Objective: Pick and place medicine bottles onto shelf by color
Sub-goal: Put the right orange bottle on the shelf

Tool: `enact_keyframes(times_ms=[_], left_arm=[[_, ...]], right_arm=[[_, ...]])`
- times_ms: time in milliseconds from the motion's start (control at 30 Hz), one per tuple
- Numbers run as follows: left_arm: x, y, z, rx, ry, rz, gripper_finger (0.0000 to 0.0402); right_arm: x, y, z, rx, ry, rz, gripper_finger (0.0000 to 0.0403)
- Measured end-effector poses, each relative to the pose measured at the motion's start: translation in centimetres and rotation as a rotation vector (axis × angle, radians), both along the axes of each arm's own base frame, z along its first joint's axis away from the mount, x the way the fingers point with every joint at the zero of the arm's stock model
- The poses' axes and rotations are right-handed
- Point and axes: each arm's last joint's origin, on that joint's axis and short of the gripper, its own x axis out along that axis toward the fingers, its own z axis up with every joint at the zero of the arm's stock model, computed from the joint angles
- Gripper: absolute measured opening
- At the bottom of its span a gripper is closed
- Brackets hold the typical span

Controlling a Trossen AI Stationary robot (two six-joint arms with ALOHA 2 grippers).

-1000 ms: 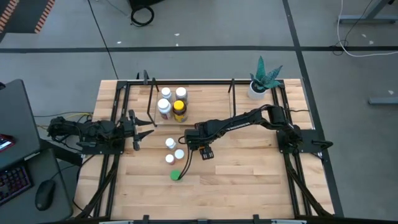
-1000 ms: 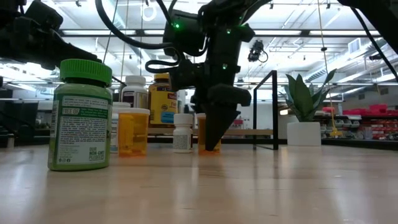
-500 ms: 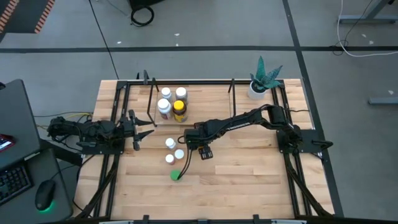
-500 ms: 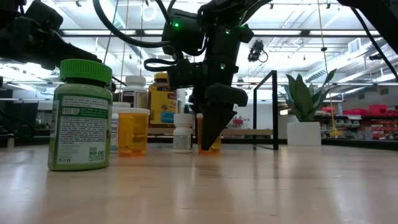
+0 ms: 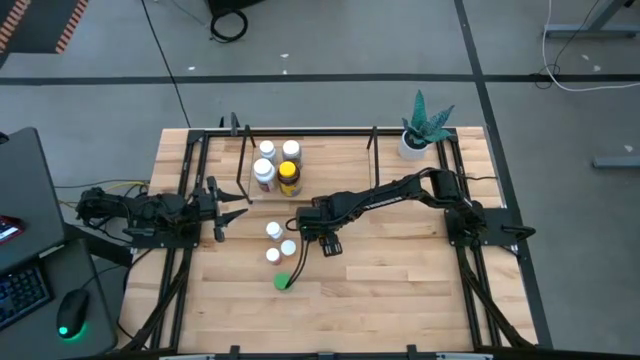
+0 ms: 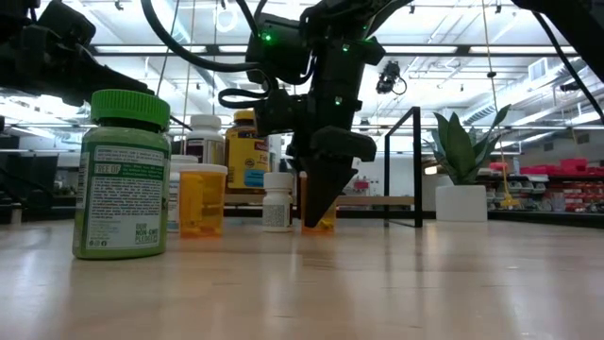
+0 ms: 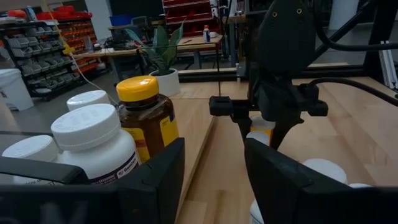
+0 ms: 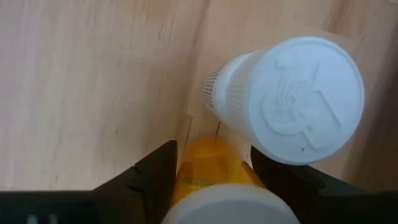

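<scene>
**Right hand straddles an orange bottle at the middle of the surface**

The right hand [image 5: 303, 232] reaches in from the right side to the middle of the wooden surface [image 5: 400, 290] and points straight down. In the right wrist view its two dark fingers [image 8: 152, 171] stand on either side of an orange bottle [image 8: 208, 162] with a white cap, close against its sides; whether they press it yet I cannot tell. The low view shows the same orange bottle [image 6: 326, 215] standing on the surface with the fingertips down beside it. Just next to it stands a small white bottle [image 8: 286, 99] with a ribbed white cap, also upright.

Near the right hand, toward the front of the surface, two white-capped bottles [image 5: 274, 230] stand close together, and a green bottle [image 5: 283, 281] stands a little farther front. In the low view the green bottle [image 6: 123, 179] is nearest the camera, with another orange bottle [image 6: 202, 200] behind it.

The shelf [image 5: 243, 165], a thin black rod frame, sits at the back of the surface. Inside its left end stand white bottles [image 5: 265, 150] and an amber bottle with a yellow cap [image 5: 289, 180], grouped together.

The left hand [image 5: 232, 214] waits at the left side, level with the shelf's front edge, its fingers [image 7: 155, 180] partly apart and holding nothing.

A potted plant [image 5: 418, 128] stands at the back right corner.
</scene>
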Motion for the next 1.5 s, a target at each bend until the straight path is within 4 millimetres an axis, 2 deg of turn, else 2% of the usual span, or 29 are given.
enact_keyframes(times_ms=[500, 900, 1233, 1500], left_arm=[[0.0, 0.0, 0.0, 0.000, 0.001, 0.000, 0.0177], [0.0, 0.0, 0.0, 0.000, 0.001, 0.000, 0.0176], [0.0, 0.0, 0.0, -0.001, 0.001, 0.000, 0.0173], [0.0, 0.0, 0.0, -0.001, 0.001, 0.000, 0.0176]], right_arm=[[-0.6, -0.5, 0.2, -0.004, 0.066, -0.008, 0.0198], [-0.2, -1.1, 2.9, -0.007, 0.102, -0.012, 0.0197], [0.8, -4.3, 6.5, -0.019, 0.033, -0.022, 0.0197], [0.6, -9.4, 7.6, -0.038, 0.002, -0.061, 0.0197]])
